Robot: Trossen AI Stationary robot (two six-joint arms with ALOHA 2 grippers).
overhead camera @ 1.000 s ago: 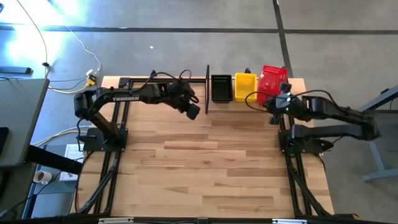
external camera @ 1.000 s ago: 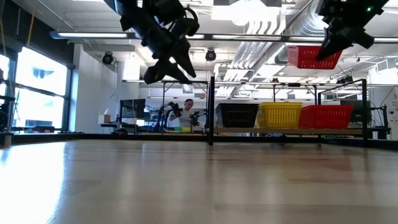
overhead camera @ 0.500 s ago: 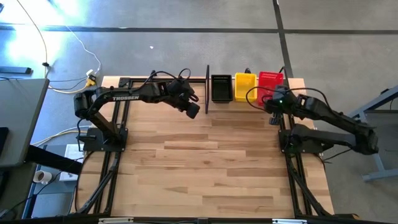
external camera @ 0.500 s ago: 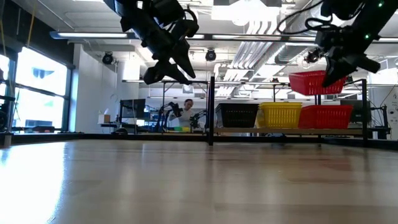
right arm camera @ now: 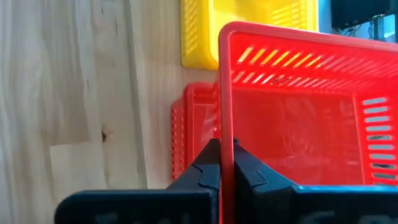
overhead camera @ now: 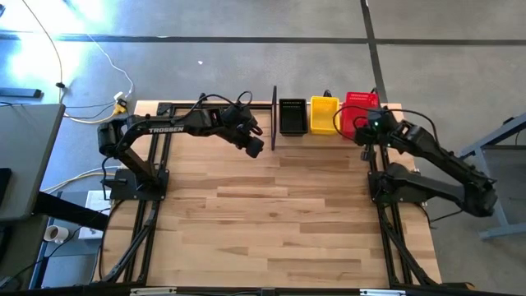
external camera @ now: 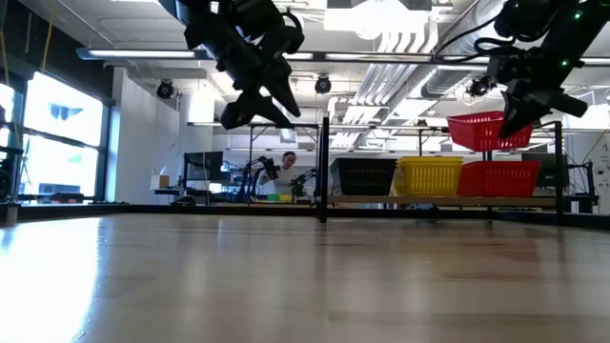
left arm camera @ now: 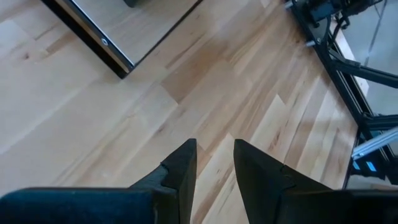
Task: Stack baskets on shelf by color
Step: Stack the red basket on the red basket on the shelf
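Note:
My right gripper (overhead camera: 370, 127) (external camera: 532, 103) is shut on a red basket (overhead camera: 359, 107) (external camera: 491, 131) and carries it just over another red basket (external camera: 500, 178) (right arm camera: 186, 124) that stands at the right end of the shelf (overhead camera: 274, 115) (external camera: 324, 171). A yellow basket (overhead camera: 324, 115) (external camera: 429, 176) (right arm camera: 249, 31) and a black basket (overhead camera: 292, 117) (external camera: 362, 176) stand beside it on the shelf's wooden base. My left gripper (overhead camera: 255, 144) (external camera: 253, 105) (left arm camera: 214, 152) hangs open and empty above the table, by the shelf's left post. My right gripper pinches the carried red basket's near-end wall at its rim (right arm camera: 227, 140), one finger inside the basket and one outside. The fingers come from above, pointing down. The basket is lifted clear and roughly level, its mouth upward, over the red basket on the shelf.
The shelf runs along the table's far edge, with thin black upright posts (external camera: 560, 181) at its ends. Bare tabletop lies under my left gripper. The wide wooden tabletop (overhead camera: 271, 214) stretches toward the near edge. A person stands far off in the room (external camera: 286, 171).
My right gripper has come down and moved toward the far edge with the red basket. The basket, which was high and tilted, has dropped close above the shelf's red basket and levelled out.

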